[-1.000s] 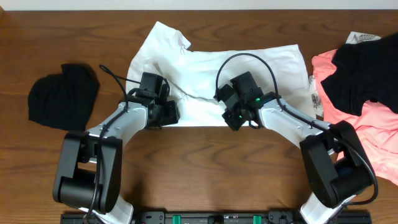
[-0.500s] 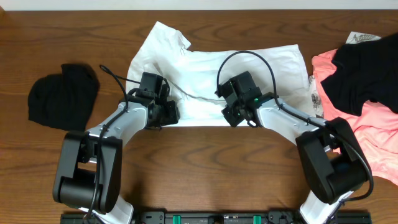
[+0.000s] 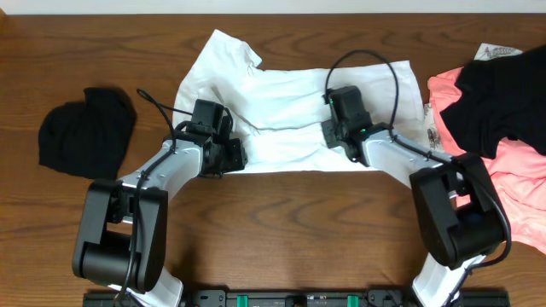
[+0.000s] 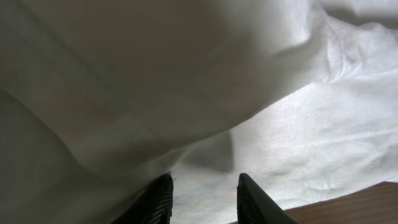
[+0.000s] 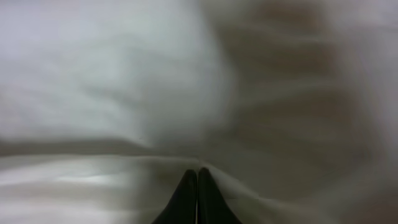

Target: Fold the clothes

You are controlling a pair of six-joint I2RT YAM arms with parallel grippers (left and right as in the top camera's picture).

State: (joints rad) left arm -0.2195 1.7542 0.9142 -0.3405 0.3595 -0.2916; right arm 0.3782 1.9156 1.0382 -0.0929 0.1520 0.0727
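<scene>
A large white T-shirt lies spread across the middle of the table. My left gripper rests at the shirt's near left edge. In the left wrist view this left gripper has its fingers apart, flat white cloth showing in the gap and a fold draped over the left finger. My right gripper is over the shirt's right half. The right wrist view shows the right gripper shut, with a thin ridge of white fabric pinched and tented at the fingertips.
A black garment lies bunched at the table's left. At the right edge another black garment sits on a coral-pink one. A printed white scrap lies between them and the shirt. Bare wood runs along the near side.
My right gripper has travelled away from the near hem, up and to the right across the shirt, still shut. The left arm has stayed where it was.
</scene>
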